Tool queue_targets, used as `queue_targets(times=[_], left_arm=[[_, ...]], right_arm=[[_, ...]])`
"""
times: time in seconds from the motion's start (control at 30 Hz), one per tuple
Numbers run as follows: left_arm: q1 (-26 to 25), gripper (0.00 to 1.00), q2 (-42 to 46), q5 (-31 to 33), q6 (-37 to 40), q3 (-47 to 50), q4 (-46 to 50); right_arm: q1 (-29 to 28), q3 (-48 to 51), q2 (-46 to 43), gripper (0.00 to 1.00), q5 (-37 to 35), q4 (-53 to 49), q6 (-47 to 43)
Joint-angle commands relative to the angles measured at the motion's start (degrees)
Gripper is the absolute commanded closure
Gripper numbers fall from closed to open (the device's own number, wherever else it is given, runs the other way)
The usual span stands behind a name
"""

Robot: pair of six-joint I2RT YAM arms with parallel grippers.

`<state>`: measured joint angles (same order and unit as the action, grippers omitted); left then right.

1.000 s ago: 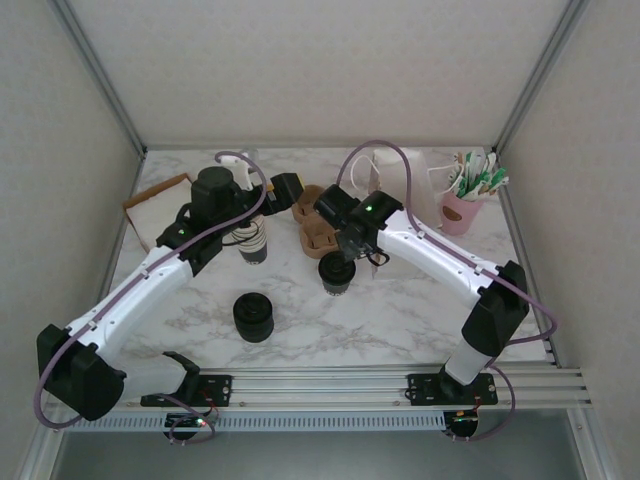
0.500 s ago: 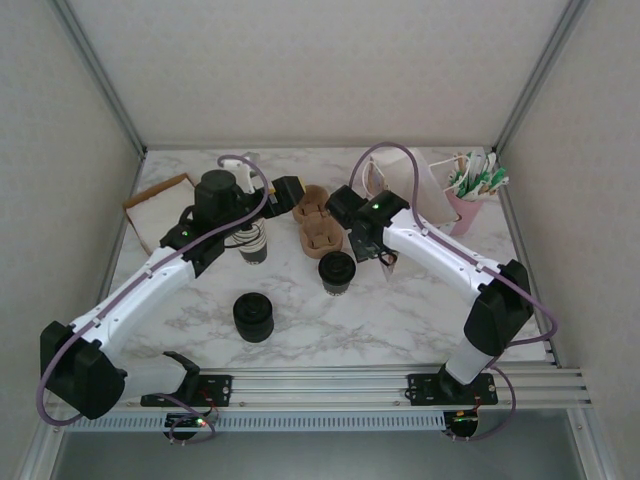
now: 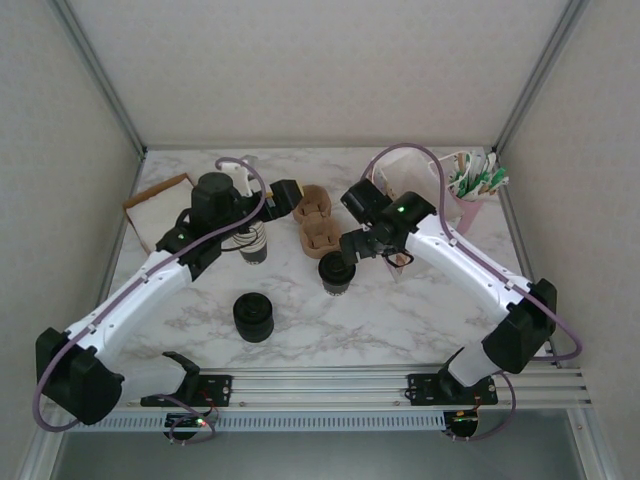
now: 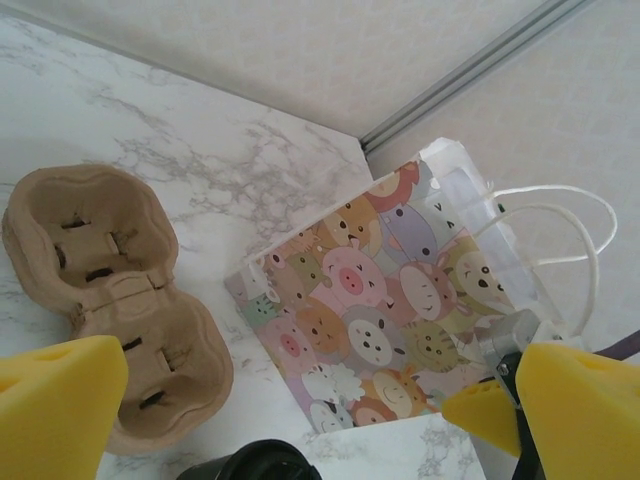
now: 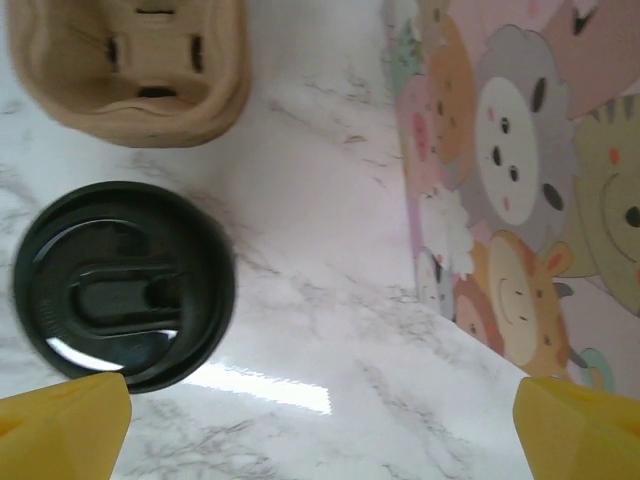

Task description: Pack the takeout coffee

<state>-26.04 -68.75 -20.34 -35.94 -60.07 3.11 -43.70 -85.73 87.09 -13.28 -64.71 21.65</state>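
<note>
Right wrist: right gripper [image 5: 320, 418] gapes empty by takeout coffee [image 5: 125, 285] — left gripper [image 4: 285, 400] likewise.

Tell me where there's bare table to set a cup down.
Bare table lies right of the coffee, and along the near edge from the lid stack to the rail. Crowded at the back middle: carrier, cup stack and bag sit close together.
</note>
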Motion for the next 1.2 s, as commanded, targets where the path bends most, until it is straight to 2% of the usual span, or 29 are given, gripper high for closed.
queue_targets(times=[0.0,0.17,0.33,0.5,0.63,0.77,0.93,1.17], left_arm=[[0.5,0.0,3.0,-0.4,2.6,-0.4,2.8],[0.6,0.0,7.2,2.6,5.2,0.4,6.2],[0.7,0.0,9.8,6.4,5.6,2.3,7.7],[0.8,0.0,12.0,9.4,5.7,4.9,6.0],[0.8,0.0,11.3,8.7,6.5,4.4,6.2],[0.8,0.0,10.5,8.1,7.1,4.0,6.6],[0.8,0.0,9.9,7.5,7.6,3.8,6.6],[0.8,0.0,9.5,6.9,7.6,3.9,6.3]], right_arm=[[-0.2,-3.2,0.8,0.01,6.7,-0.5,0.9],[-0.6,-9.8,7.1,0.01,10.9,-7.0,1.7],[-2.3,-12.0,10.6,0.01,9.8,-7.0,-0.6],[-3.8,-18.4,17.2,0.03,8.4,-12.0,-2.3],[-4.5,-19.5,19.6,0.08,10.2,-11.8,-3.4],[-5.5,-21.9,23.2,0.09,7.8,-14.6,-3.8],[-5.7,-21.5,24.4,0.11,9.4,-12.9,-4.2],[-5.3,-22.8,26.5,0.13,7.5,-14.0,-3.0]])
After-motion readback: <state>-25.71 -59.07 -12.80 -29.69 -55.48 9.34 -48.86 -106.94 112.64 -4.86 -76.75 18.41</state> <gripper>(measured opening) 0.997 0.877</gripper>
